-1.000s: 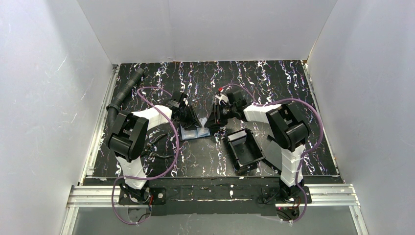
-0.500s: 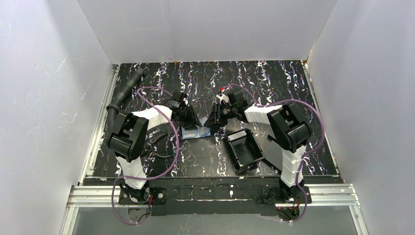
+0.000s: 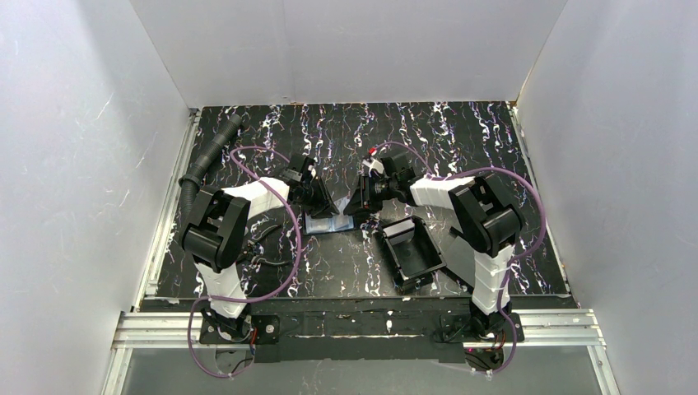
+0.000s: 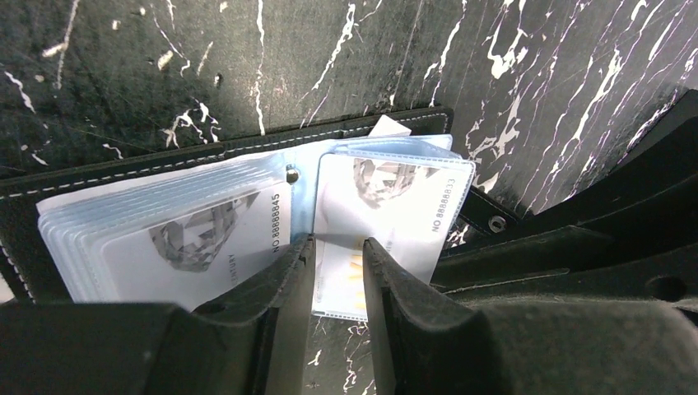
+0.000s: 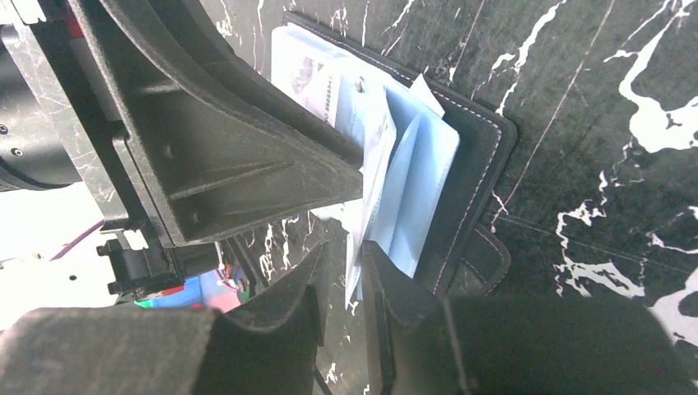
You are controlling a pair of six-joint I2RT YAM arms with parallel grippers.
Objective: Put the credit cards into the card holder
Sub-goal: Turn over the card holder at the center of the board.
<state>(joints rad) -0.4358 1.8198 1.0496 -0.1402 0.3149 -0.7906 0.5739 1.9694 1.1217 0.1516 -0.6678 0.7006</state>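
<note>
One card holder (image 5: 476, 156) sleeve (image 5: 374, 189) between the right gripper's parted fingers — left gripper (image 4: 337, 247) alongside, grip unclear.

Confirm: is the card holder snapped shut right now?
No, the card holder lies spread open on the table, its clear sleeves and cards showing.

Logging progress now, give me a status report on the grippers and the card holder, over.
Left gripper, right gripper: jaws narrow around clear plastic sleeves, grip unconfirmed. Small black fold-over card holder lies open, cards showing. Black rimmed tray apart, not blocking.
</note>
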